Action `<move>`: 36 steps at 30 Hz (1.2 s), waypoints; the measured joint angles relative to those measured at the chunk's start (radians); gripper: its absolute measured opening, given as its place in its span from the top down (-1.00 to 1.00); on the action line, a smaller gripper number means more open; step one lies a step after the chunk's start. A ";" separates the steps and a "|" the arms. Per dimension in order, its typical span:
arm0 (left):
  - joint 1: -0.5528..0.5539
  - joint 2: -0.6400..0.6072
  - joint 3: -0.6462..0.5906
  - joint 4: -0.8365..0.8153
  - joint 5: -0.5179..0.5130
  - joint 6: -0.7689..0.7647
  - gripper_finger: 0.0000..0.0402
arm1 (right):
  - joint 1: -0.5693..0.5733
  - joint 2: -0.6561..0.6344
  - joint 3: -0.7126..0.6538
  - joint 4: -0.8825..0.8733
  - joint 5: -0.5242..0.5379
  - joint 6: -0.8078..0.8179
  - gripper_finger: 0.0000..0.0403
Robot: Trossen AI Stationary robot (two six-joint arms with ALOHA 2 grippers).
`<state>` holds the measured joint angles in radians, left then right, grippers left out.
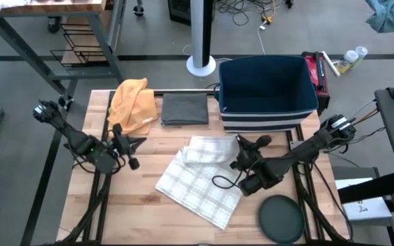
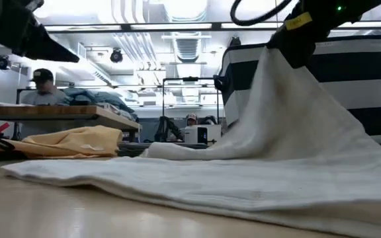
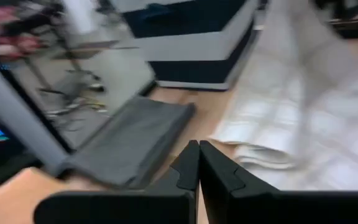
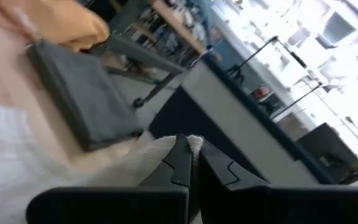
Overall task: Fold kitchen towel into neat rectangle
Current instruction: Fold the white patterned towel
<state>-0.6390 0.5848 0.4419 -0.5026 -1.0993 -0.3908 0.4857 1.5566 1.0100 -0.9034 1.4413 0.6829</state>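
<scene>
White checked kitchen towel (image 1: 204, 181) lay spread across the middle of the wooden bench (image 1: 142, 205), its near edge filling the foreground of the low view, while one corner was lifted and drawn back over the rest of the cloth. That raised corner sat clamped between the closed fingers of the right gripper (image 1: 240, 142), which hung just in front of a dark blue bin (image 1: 265, 85) with white stripes at the bench's far edge; the right wrist view showed a tuft of white fabric pinched between the fingertips (image 4: 180, 163). Toward the bench's left side, the left gripper (image 1: 117, 130) hovered with its fingers pressed together on nothing, apart from the towel. A folded grey cloth (image 1: 185, 108) rested flat beside the bin, and a crumpled orange cloth (image 1: 132, 102) lay next to it near the far left corner. A dark round lid (image 1: 282, 219) sat at the bench's near right corner. Beyond the bench, a person in a cap (image 2: 43, 86) was seated at a desk in the room.
</scene>
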 joint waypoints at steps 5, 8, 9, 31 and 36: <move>0.056 0.049 -0.011 0.339 0.170 0.241 1.00 | 0.001 0.000 0.021 0.071 -0.034 -0.060 1.00; 0.125 0.121 -0.013 0.562 0.323 0.359 1.00 | 0.001 0.001 0.029 0.197 -0.098 -0.236 1.00; 0.160 0.152 -0.013 0.610 0.382 0.368 1.00 | 0.001 0.001 0.030 0.261 -0.138 -0.313 1.00; 0.560 1.043 0.295 1.143 1.225 0.571 -0.07 | -0.039 0.003 0.079 0.475 -1.029 -0.796 1.00; 0.559 1.202 0.435 1.127 1.325 0.595 -0.17 | -0.039 0.003 0.082 0.374 -0.962 -0.757 1.00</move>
<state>-0.0795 1.7868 0.8773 0.6247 0.2257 0.2044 0.4464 1.5597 1.0920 -0.5292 0.4795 -0.0737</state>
